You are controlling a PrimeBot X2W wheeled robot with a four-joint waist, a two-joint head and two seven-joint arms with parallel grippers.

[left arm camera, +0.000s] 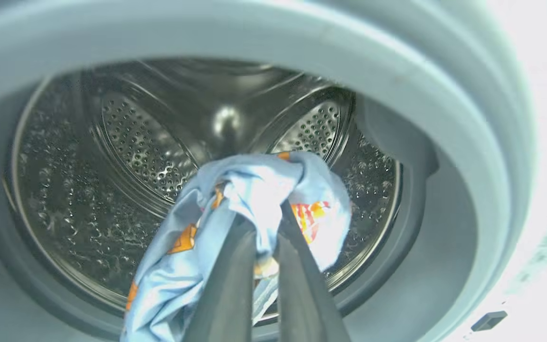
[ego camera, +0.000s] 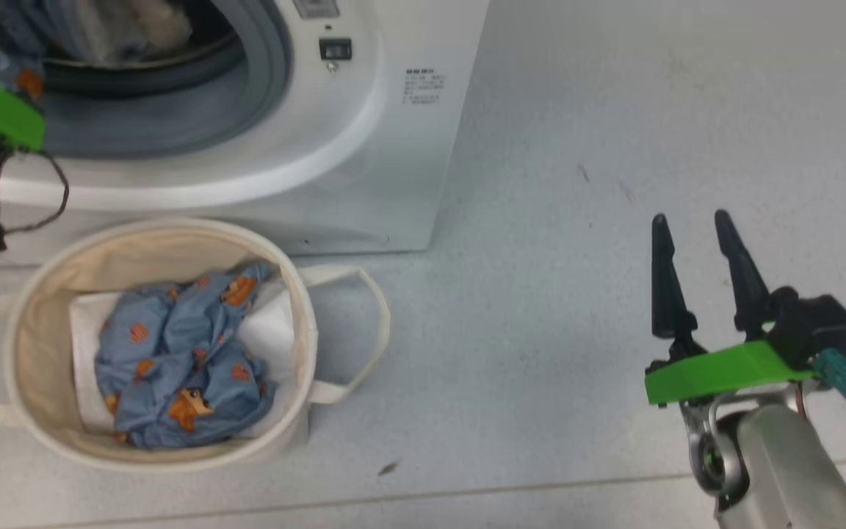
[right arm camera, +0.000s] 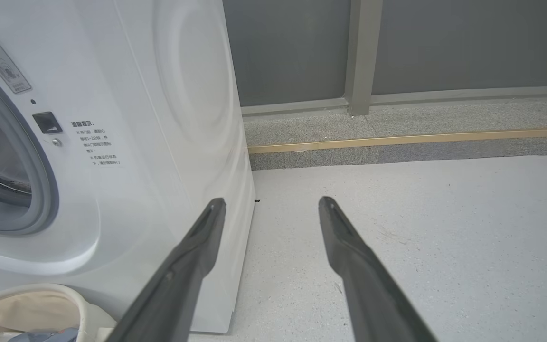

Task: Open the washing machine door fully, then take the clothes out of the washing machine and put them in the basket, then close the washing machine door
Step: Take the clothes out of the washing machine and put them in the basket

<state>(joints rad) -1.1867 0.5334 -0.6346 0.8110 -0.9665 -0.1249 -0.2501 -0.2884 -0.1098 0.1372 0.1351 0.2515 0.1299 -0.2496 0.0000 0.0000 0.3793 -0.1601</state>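
The white washing machine [ego camera: 364, 147] stands with its mouth uncovered; the washing machine door is out of view. In the left wrist view my left gripper [left arm camera: 266, 223] is shut on a blue bear-print garment [left arm camera: 254, 190], held just in front of the steel drum [left arm camera: 126, 142] inside the grey seal [left arm camera: 444, 166]. The garment hangs down to the left of the fingers. More of the clothes [ego camera: 181, 353] lie bunched in the cream basket [ego camera: 34, 294] below the machine's mouth. My right gripper [ego camera: 689, 217] hovers open over the floor to the right, with nothing between its fingers [right arm camera: 188, 266].
A flat white sheet [ego camera: 269, 330] lines the basket's bottom, and one loop handle [ego camera: 364, 330] sticks out to the right. The machine's side panel [right arm camera: 197, 118] is well to the left of the right gripper's left finger. Pale floor [right arm camera: 444, 228] runs to a raised step and grey wall [right arm camera: 444, 47].
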